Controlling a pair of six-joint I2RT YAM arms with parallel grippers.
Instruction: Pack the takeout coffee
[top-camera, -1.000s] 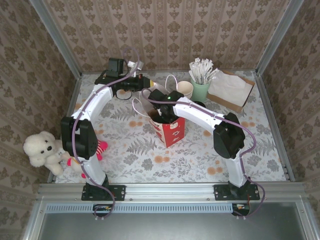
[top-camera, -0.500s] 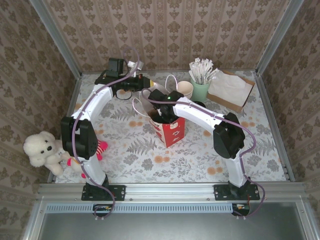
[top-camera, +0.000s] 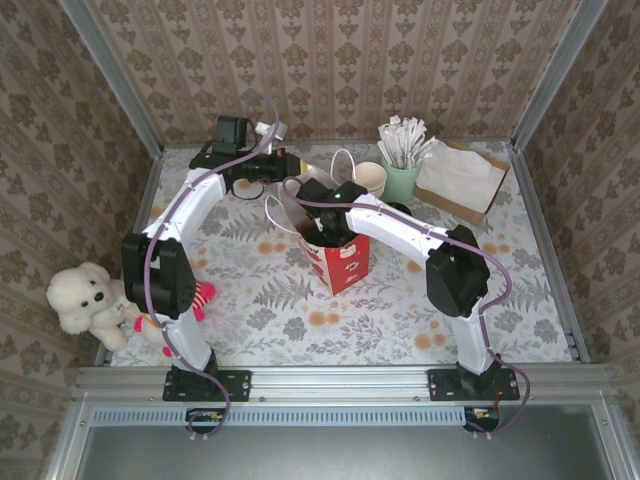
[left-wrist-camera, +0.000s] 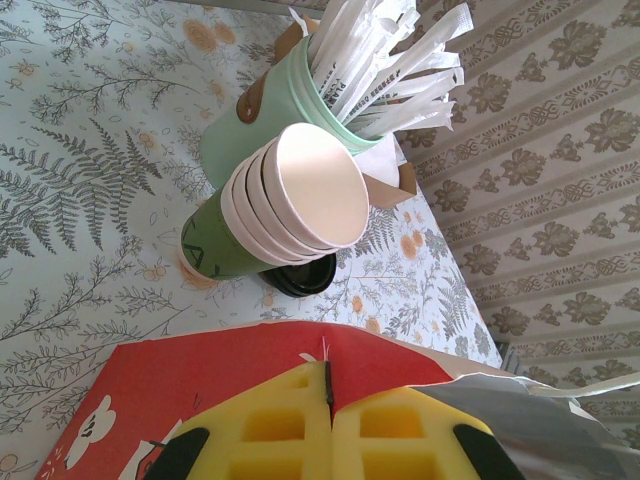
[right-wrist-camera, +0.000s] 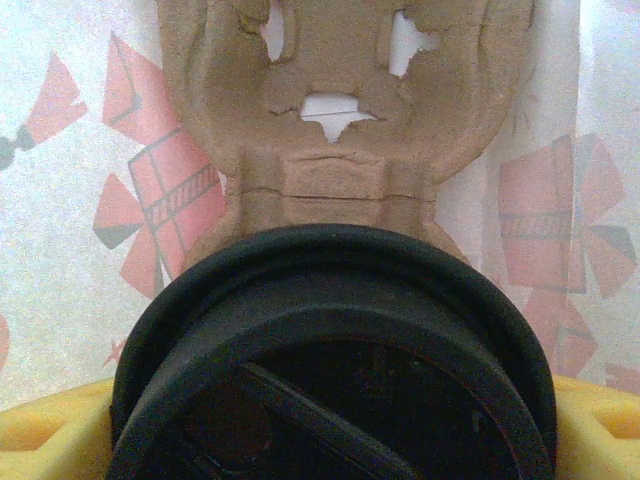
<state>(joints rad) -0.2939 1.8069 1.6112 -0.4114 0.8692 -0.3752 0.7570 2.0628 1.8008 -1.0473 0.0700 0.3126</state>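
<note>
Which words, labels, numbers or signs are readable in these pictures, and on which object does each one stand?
No word or number is readable.
Stirrer wrappers: dark print, too small to read.
Green cup by the cream cups: pale triangle-like mark, no letters.
Red bag: white drawings, no words.
Takeout coffee lid: no readable marking.

The takeout coffee (right-wrist-camera: 330, 380) has a black plastic lid, smooth with a dull sheen. Behind it, the cup carrier (right-wrist-camera: 330, 130) is rough brown moulded pulp, ragged at its holes. The red bag (left-wrist-camera: 200, 375) is matt printed paper. The stack of cream cups (left-wrist-camera: 320, 185) is smooth matt paper, and the stirrers (left-wrist-camera: 390, 50) are paper-wrapped. The left gripper (left-wrist-camera: 328, 390) has yellow pads (left-wrist-camera: 270, 435), matt and foam-like. The teddy bear (top-camera: 85, 298) is fluffy plush.
</note>
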